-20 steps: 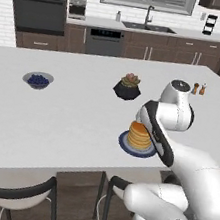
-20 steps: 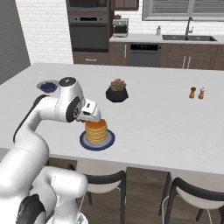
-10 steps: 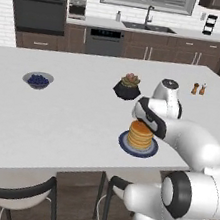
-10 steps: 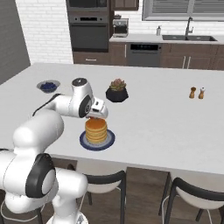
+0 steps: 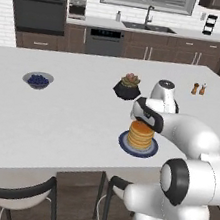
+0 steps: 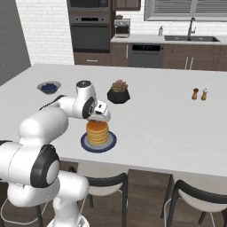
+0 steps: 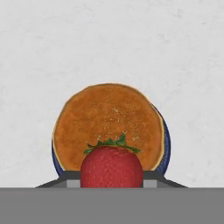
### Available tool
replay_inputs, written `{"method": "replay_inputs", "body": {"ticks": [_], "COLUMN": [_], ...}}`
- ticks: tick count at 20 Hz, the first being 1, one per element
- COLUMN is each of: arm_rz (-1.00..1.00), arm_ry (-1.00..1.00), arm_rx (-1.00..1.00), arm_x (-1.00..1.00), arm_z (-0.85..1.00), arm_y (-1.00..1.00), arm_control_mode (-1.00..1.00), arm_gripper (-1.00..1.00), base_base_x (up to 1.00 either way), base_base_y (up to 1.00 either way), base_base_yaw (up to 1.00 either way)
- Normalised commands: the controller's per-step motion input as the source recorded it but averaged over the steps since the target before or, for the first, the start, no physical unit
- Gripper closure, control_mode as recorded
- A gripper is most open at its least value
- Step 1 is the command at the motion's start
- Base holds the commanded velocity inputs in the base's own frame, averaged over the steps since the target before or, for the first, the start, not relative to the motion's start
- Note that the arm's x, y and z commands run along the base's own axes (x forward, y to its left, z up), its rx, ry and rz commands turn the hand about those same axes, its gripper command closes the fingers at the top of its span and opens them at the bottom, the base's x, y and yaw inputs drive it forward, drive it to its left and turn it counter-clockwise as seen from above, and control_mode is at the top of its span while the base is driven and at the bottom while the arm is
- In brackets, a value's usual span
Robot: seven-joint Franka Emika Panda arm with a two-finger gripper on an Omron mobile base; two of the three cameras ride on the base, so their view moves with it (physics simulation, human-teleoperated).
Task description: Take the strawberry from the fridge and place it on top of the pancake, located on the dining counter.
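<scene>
Wide white dining counter carries the blue plate with the pancake stack. The claw hangs right above that stack, clenched on the strawberry. Hand view shows the pancake directly below the fruit, so straight down looks right.

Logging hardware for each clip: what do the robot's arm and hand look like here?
The arm is made of glossy white, rounded, bulbous segments with dark grey to black rings and round caps at the joints, seen in both base views. The hand is a small blocky white piece with dark undersides. No loose cables or readable markings are visible. Its finger tips show as small dark wedges.
</scene>
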Motion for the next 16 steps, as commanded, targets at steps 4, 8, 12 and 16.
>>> {"method": "replay_inputs", "body": {"ticks": [4,8,12,16], "arm_rz": [0.0,0.0,0.0,0.0], "arm_ry": [0.0,0.0,0.0,0.0], "arm_rx": [0.0,0.0,0.0,0.0], "arm_x": [0.0,0.0,0.0,0.0], "arm_z": [-0.06,-0.11,-0.2,-0.24], "arm_y": [0.0,0.0,0.0,0.0], "arm_control_mode": [-1.0,-1.0,-1.0,-1.0], "arm_gripper": [1.0,1.0,1.0,1.0], "base_base_x": [0.0,0.0,0.0,0.0], "base_base_y": [0.0,0.0,0.0,0.0], "base_base_yaw": [0.0,0.0,0.0,0.0]}}
